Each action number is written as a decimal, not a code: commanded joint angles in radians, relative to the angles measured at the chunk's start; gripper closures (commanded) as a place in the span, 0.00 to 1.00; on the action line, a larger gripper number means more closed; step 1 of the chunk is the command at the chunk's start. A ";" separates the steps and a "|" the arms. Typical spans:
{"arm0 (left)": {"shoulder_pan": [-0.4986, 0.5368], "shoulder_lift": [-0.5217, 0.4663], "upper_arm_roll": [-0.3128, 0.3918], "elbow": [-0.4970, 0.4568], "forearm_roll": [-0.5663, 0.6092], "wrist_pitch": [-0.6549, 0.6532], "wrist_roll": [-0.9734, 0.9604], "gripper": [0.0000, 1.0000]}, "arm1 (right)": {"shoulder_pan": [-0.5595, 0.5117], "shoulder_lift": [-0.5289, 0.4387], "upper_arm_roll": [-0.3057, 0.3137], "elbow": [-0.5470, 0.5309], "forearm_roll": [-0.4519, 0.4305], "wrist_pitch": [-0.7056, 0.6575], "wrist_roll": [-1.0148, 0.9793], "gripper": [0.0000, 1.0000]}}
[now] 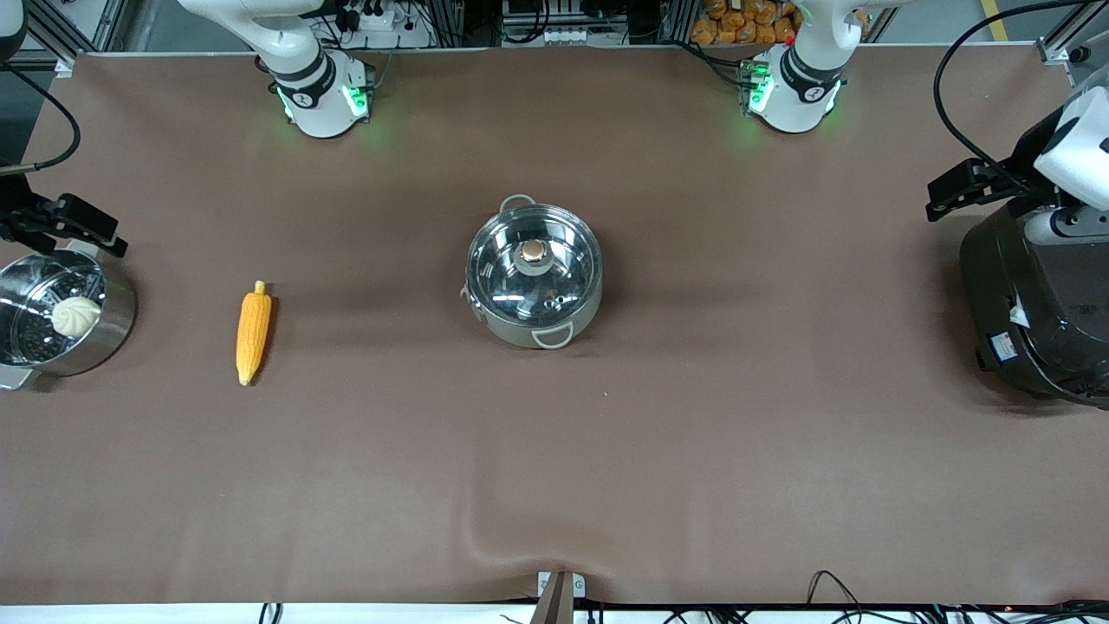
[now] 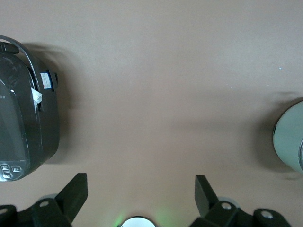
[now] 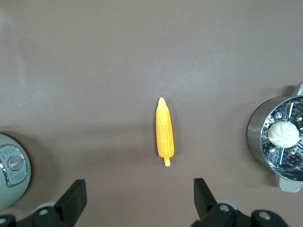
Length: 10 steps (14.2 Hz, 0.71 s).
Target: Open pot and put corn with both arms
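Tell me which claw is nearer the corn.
Right. The right claw hangs open over the table by the corn, near the steamer. The left claw, also open, is over the rice cooker's end, past the pot.

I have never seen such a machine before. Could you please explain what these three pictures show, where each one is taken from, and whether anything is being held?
Two white robot arms stand at a brown table. The front view looks down from across it. Each other picture comes from a camera on one arm's wrist. The left gripper is open and empty over bare table between the black rice cooker and the pot, whose glass lid is still on. The right gripper is open and empty above the corn, which lies between the pot and a steel steamer holding a white bun. Nothing is held.
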 commanded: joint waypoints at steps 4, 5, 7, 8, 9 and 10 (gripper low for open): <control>-0.005 -0.009 -0.002 0.014 -0.018 -0.016 0.021 0.00 | 0.014 -0.033 -0.006 -0.030 -0.015 -0.069 0.012 0.00; -0.004 -0.009 -0.014 0.031 -0.013 -0.016 0.023 0.00 | 0.014 -0.036 -0.006 -0.027 -0.015 -0.097 0.012 0.00; 0.001 -0.011 -0.038 0.026 -0.010 -0.022 0.023 0.00 | 0.014 -0.038 -0.006 -0.024 -0.015 -0.105 0.013 0.00; 0.001 -0.008 -0.058 0.028 -0.016 -0.022 0.011 0.00 | 0.011 -0.036 -0.006 -0.024 -0.015 -0.103 0.012 0.00; -0.005 -0.002 -0.072 0.028 -0.019 -0.021 -0.002 0.00 | 0.008 -0.036 -0.006 -0.024 -0.015 -0.103 0.012 0.00; -0.014 0.005 -0.093 0.028 -0.021 -0.021 -0.037 0.00 | 0.006 -0.035 -0.006 -0.022 -0.017 -0.103 0.010 0.00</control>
